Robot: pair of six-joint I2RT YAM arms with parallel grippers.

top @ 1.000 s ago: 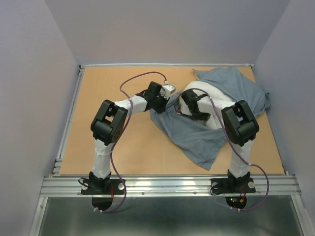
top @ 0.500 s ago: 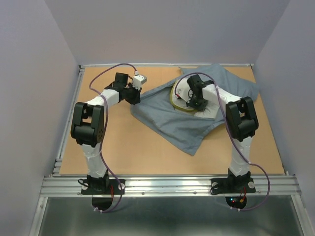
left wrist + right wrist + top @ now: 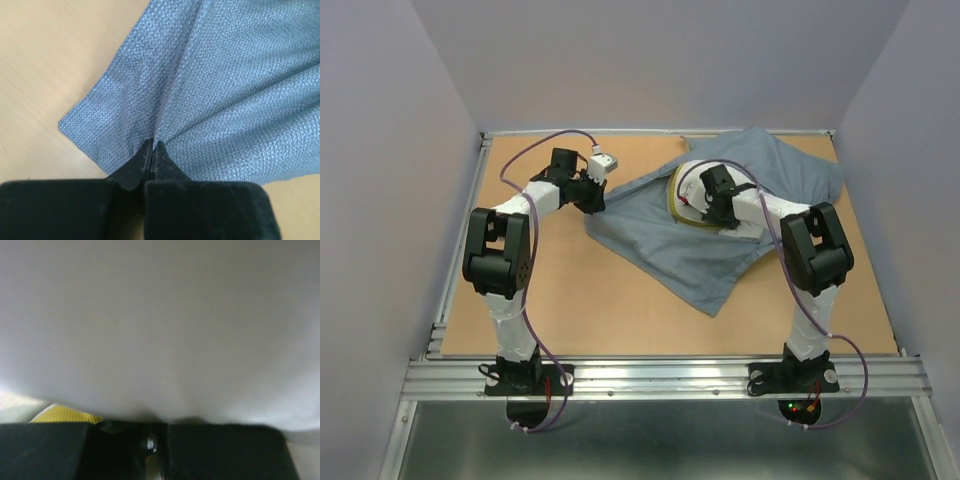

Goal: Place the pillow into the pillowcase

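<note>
Left jaws, shut tight, pinch a corner of the grey-blue pillowcase (image 3: 665,248) on the worktop (image 3: 575,295); right jaws, barely parted, nip the white pillow (image 3: 160,330) (yellow band showing).

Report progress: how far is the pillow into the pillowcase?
Done: the left gripper is pinched shut on a corner of the grey-blue fabric pillowcase. In hand: the right gripper appears to grip the white soft pillow with a yellow band at the case's opening. Left: the yellow edge lies uncovered, so insertion is unfinished; the cloth hides how much is inside.
</note>
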